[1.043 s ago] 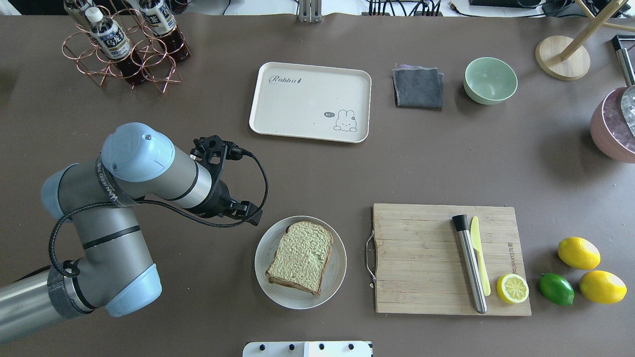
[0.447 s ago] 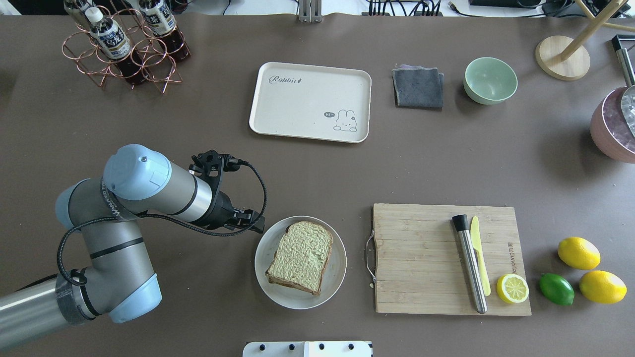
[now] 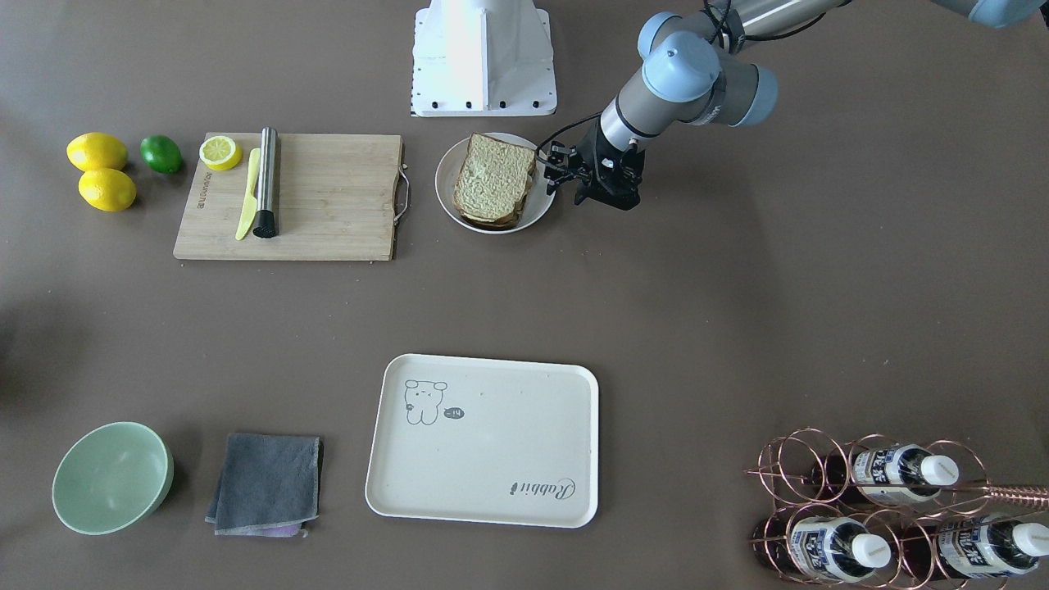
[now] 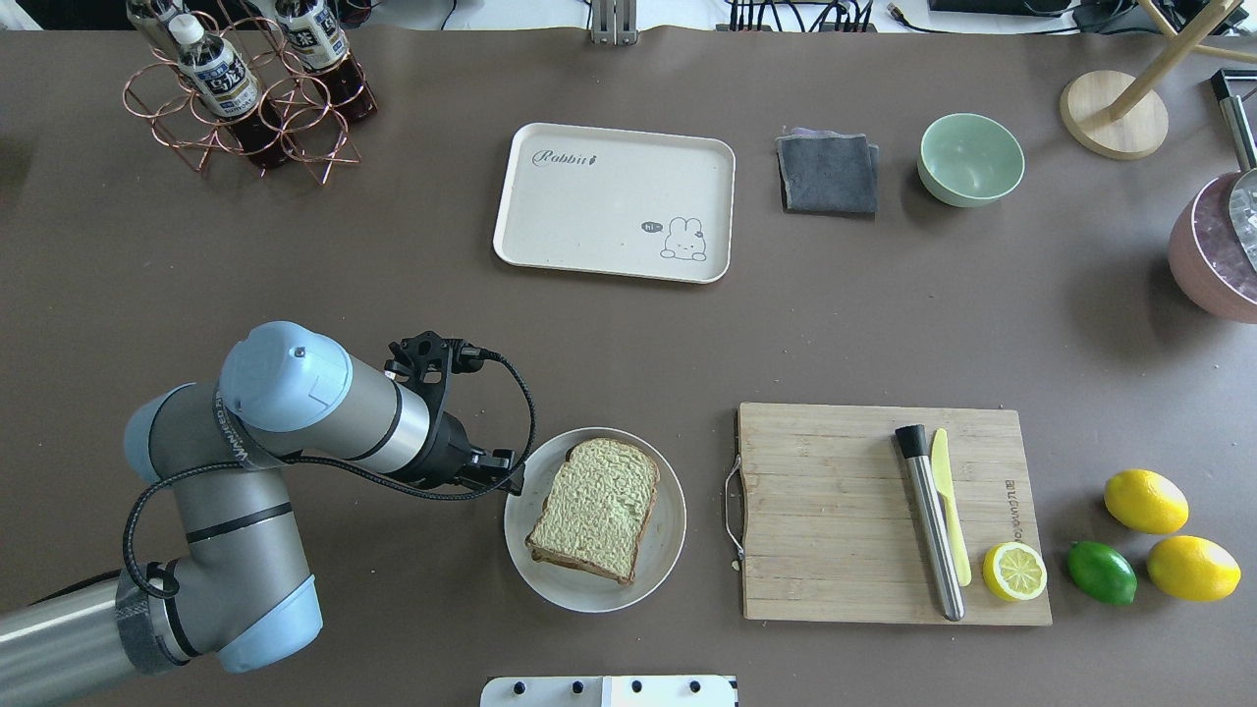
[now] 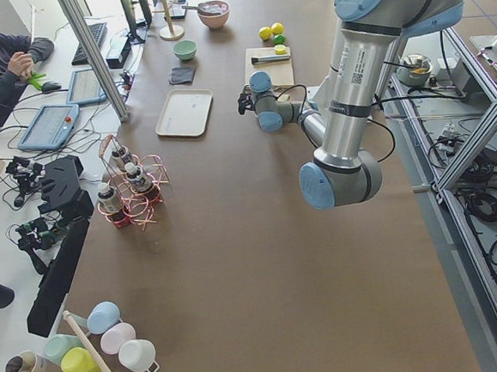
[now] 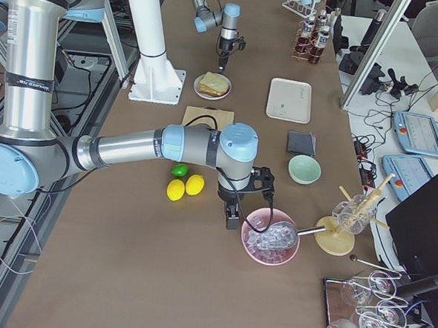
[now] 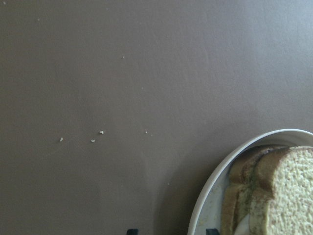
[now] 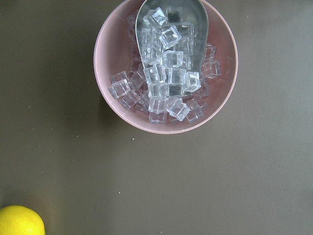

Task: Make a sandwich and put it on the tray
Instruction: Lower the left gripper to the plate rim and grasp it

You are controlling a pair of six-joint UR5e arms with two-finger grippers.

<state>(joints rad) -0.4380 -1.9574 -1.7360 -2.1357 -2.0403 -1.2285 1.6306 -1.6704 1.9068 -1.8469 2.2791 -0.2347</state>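
Observation:
The sandwich [image 4: 595,509], pale green-tan bread with dark crust, lies on a round white plate [image 4: 520,535] near the table's front. Its stacked slices show in the left wrist view [image 7: 274,196], with the plate's rim [image 7: 230,161] in front. My left gripper [image 4: 499,471] is open and empty, low at the plate's left rim, its fingertips [image 7: 211,231] astride the rim. It also shows in the front view [image 3: 551,168]. The cream tray [image 4: 614,201] lies empty at the back middle. My right gripper [image 6: 232,220] hangs beside a pink ice bowl; I cannot tell its state.
A wooden cutting board [image 4: 825,511] right of the plate carries a steel muddler, a yellow knife and a lemon half. Lemons [image 4: 1145,501] and a lime lie further right. A grey cloth [image 4: 828,174], green bowl [image 4: 970,159], bottle rack [image 4: 245,88] and pink ice bowl [image 4: 1213,260] stand around.
My left arm has moved nearer the table's front and to the right, bringing the gripper down to the plate's left rim. The sandwich and plate have not moved.

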